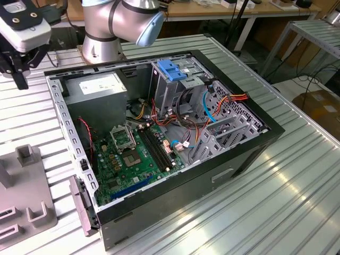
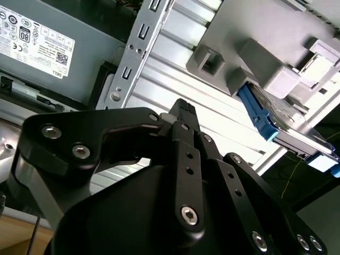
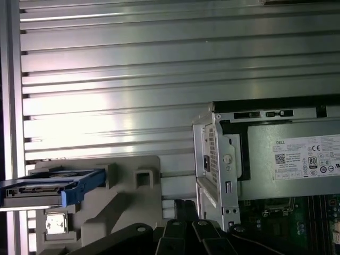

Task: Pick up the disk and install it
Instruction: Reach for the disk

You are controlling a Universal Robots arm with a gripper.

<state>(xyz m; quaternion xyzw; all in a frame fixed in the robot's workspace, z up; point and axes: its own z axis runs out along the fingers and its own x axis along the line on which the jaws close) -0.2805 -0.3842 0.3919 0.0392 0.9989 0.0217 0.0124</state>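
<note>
Disk (image 3: 50, 186) rests in grey holder (image 3: 133, 180) on bench (image 3: 159, 79), beside open computer case (image 1: 239, 159). Hand (image 2: 181, 111) hangs over bench near case corner, apart from disk, holding nothing; fully shut.

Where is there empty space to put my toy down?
The ribbed table is bare on the exterior view's right of the computer case. Inside the case, cables and the circuit board crowd it. The grey fixture sits at the exterior view's left.
</note>
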